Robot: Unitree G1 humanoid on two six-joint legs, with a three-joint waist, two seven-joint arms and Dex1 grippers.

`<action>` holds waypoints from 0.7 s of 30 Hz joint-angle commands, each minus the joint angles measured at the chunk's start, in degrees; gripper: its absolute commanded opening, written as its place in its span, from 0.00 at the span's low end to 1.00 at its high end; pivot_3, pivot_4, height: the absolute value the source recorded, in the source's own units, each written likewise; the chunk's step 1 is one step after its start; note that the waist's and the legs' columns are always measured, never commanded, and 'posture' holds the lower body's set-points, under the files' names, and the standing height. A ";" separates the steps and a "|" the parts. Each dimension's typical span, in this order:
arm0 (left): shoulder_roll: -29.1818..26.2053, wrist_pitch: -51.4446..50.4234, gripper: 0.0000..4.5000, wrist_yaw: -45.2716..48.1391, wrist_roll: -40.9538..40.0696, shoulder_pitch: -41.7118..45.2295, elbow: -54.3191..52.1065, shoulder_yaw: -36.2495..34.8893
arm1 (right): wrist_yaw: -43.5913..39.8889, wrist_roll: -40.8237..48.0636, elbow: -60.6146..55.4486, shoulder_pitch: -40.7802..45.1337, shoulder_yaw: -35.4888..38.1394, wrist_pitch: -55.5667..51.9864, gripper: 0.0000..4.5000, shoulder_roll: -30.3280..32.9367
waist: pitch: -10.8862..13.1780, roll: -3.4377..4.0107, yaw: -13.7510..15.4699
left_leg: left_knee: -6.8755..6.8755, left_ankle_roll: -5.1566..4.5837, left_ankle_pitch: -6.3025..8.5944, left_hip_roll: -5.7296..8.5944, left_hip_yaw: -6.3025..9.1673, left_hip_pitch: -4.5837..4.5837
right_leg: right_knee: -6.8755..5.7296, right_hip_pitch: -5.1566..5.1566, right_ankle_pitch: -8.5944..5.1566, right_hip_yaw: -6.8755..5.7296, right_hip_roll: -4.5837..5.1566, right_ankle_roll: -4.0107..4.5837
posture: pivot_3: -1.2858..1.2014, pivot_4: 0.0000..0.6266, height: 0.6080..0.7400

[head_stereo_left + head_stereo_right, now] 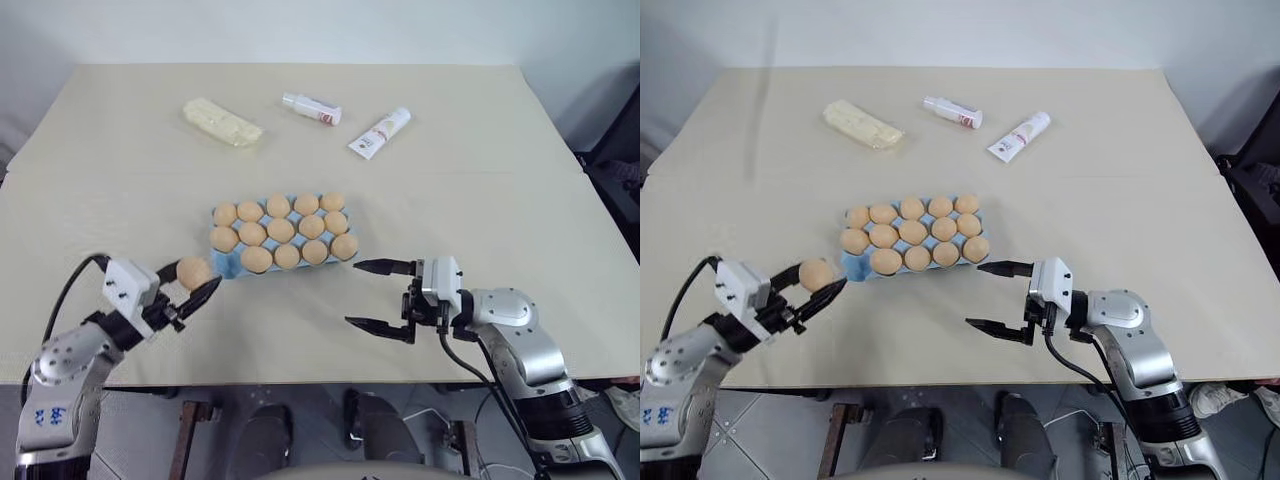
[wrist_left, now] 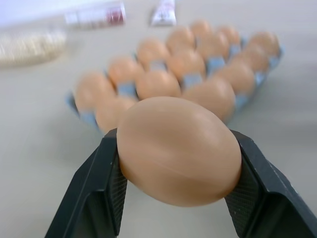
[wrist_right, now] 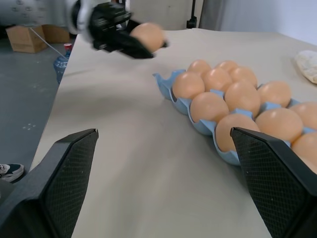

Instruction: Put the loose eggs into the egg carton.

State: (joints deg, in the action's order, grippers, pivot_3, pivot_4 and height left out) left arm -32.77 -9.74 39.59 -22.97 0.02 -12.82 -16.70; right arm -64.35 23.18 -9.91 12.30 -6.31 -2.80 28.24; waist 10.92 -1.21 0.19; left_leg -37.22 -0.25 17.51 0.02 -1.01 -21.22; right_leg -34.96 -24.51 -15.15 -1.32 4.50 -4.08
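Just off the near-left corner of the egg carton [image 1: 228,262]: loose egg [image 1: 194,272] pinched across its middle by left gripper [image 1: 196,289] | likely light, smooth, fragile; gentle side grip advised | right gripper [image 1: 380,296] spread wide, empty, nearby

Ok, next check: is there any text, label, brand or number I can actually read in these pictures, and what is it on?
Nothing can be read for certain.
White bottle: red label print, too small to read.
White tube: red and dark print, too small to read.
Left arm: blue marking on its grey shell, too small to read.
Eggs, egg carton, pale yellow block: no text visible.
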 commanded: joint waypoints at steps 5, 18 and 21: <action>0.31 2.25 0.59 3.49 1.11 6.87 8.76 4.09 | 2.51 -0.22 -2.05 1.38 0.47 1.16 1.00 -0.79 | -0.01 -0.02 -0.76 | 0.09 0.00 0.04 0.00 -0.16 -0.01 | 0.03 -0.08 0.02 0.08 -0.05 -0.04 | 0.52 0.24 1.00; -4.26 6.04 1.00 4.49 0.69 -2.43 5.68 -4.91 | 2.85 0.70 -3.68 -2.17 1.48 0.54 1.00 0.62 | -0.01 -0.03 -0.61 | 0.11 0.03 0.03 -0.06 -0.14 0.02 | -0.03 -0.10 0.01 0.09 -0.06 -0.02 | 0.52 0.24 1.00; -6.57 7.74 1.00 7.16 0.60 -7.41 4.98 -7.99 | 2.94 0.77 -2.84 -2.58 2.45 0.73 1.00 1.25 | -0.01 -0.02 -0.51 | 0.10 0.03 0.04 -0.06 -0.14 0.02 | 0.00 -0.09 -0.01 0.09 -0.03 0.01 | 0.52 0.24 1.00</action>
State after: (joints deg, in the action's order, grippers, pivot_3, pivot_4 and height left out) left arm -38.43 -3.97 45.22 -21.64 -6.13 -5.76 -22.46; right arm -61.63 22.80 -11.82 9.84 -5.59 -2.60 28.89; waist 10.91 -1.23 -0.32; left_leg -37.13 -0.22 17.55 -0.04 -1.15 -21.20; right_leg -34.94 -24.59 -15.17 -1.23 4.48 -4.06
